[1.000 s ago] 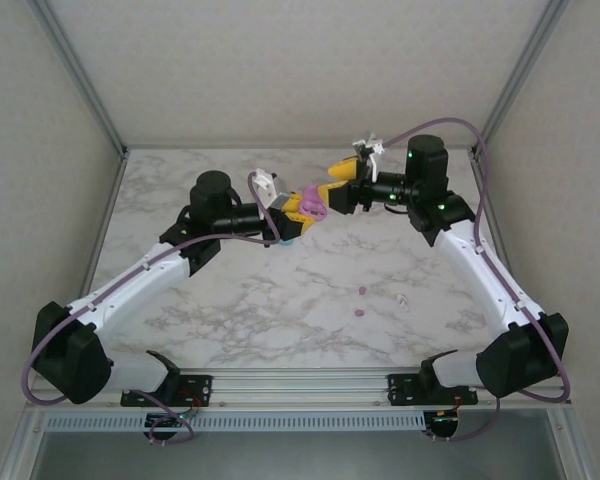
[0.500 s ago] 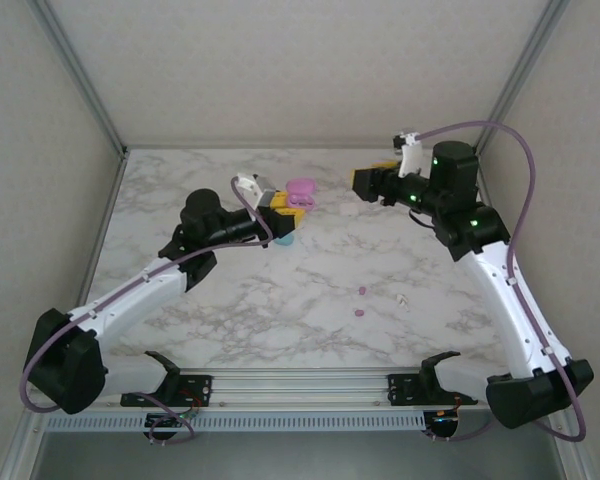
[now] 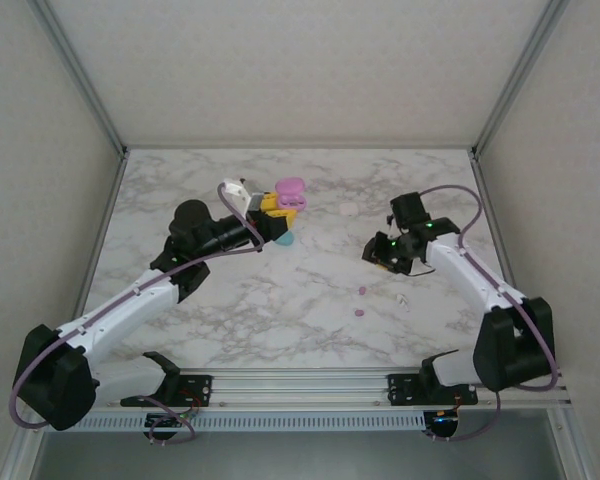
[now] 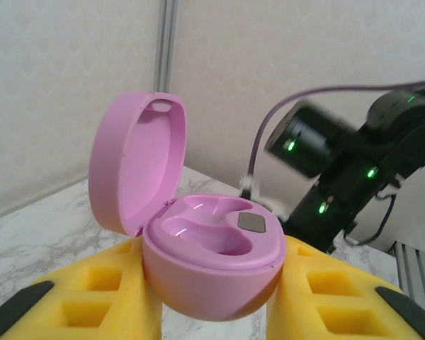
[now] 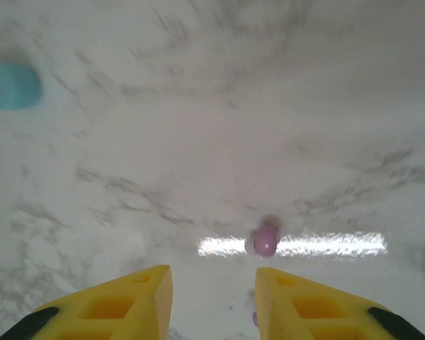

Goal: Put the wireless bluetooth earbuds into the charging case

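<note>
Right arm has swung down from the far side of the table (image 3: 180, 180). Its right gripper (image 3: 378, 252) now hangs low, well to the right of the pink case (image 3: 290, 190) and nearer the arm bases, while the case itself has barely shifted.

From above, the left gripper (image 3: 268, 213) clamps the case, lid raised. A pink earbud (image 3: 362, 291), a second one just nearer the bases, and a white earbud (image 3: 403, 299) lie on the marble, well apart from the case.

On the left wrist, the yellow fingers (image 4: 78, 290) pinch the pink case (image 4: 212, 248) from both sides. Both wells are empty, so no bud is seated yet and every insertion remains.

On the right wrist, the right gripper (image 5: 212, 297) has its jaws narrowly apart with nothing between them. The pink earbud (image 5: 263, 241) lies just ahead of the right finger, not gripped.
</note>
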`<control>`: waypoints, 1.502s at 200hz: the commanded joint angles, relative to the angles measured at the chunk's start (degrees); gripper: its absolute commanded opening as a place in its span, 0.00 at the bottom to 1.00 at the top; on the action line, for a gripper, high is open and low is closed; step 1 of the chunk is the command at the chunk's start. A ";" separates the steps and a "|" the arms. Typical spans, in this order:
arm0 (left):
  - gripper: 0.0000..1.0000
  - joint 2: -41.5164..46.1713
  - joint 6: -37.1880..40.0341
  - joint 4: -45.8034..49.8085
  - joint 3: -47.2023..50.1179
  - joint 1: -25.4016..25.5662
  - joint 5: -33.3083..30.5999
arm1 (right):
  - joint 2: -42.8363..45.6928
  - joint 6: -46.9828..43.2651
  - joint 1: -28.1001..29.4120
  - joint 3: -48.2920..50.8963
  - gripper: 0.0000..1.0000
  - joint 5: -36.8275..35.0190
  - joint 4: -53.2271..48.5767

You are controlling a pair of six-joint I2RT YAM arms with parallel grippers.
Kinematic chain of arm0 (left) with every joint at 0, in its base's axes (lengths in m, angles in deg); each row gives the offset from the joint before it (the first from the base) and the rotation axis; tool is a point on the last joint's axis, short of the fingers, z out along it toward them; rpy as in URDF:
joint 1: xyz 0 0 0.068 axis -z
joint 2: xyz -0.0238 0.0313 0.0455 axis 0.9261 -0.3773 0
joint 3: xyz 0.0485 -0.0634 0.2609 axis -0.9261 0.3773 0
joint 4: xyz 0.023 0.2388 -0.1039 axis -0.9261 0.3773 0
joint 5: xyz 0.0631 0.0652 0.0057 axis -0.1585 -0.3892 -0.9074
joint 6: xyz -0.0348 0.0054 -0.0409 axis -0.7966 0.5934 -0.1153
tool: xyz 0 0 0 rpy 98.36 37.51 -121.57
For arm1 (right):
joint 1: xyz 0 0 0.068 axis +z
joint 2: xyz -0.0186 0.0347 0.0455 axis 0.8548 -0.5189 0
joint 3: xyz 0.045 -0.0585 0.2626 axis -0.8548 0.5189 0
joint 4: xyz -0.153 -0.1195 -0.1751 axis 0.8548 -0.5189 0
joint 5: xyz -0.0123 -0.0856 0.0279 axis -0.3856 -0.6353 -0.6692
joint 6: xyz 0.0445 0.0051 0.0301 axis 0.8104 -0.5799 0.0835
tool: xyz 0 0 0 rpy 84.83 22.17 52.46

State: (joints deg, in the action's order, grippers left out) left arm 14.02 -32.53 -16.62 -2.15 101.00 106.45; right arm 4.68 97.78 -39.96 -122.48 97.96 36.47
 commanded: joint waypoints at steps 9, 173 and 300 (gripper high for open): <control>0.25 2.13 -0.17 -2.25 1.16 0.15 -0.89 | -2.90 5.51 1.82 5.14 0.37 3.97 3.11; 0.25 2.50 1.26 -0.56 1.16 0.23 -1.18 | -11.51 6.70 2.85 10.38 0.37 3.74 11.29; 0.25 1.82 1.68 0.92 0.19 0.23 -0.98 | -12.14 5.07 6.01 6.77 0.34 3.12 11.21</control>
State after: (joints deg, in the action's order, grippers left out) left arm 15.49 -31.83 -16.31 -1.28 101.00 106.04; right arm -7.21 104.05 -35.24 -113.62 100.76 48.09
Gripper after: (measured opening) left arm 0.346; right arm 0.335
